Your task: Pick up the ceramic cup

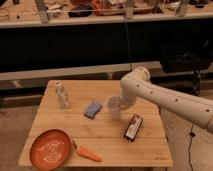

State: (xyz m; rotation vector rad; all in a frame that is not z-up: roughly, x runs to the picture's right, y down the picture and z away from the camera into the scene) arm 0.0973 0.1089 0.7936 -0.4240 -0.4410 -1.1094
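The ceramic cup (pixel 113 107) is a small whitish-grey handleless cup near the middle of the wooden table (pixel 100 130), just right of the blue sponge (pixel 92 109). My gripper (pixel 119 102) comes in from the right on the white arm (pixel 165 97) and sits right at the cup's upper right side, partly covering its rim. I cannot tell whether the cup rests on the table or is held just above it.
A small clear bottle with a white cap (pixel 61 95) stands at the back left. An orange plate (pixel 50 148) and a carrot (pixel 87 153) lie at the front left. A dark snack packet (pixel 133 127) lies right of the cup. A low shelf runs behind the table.
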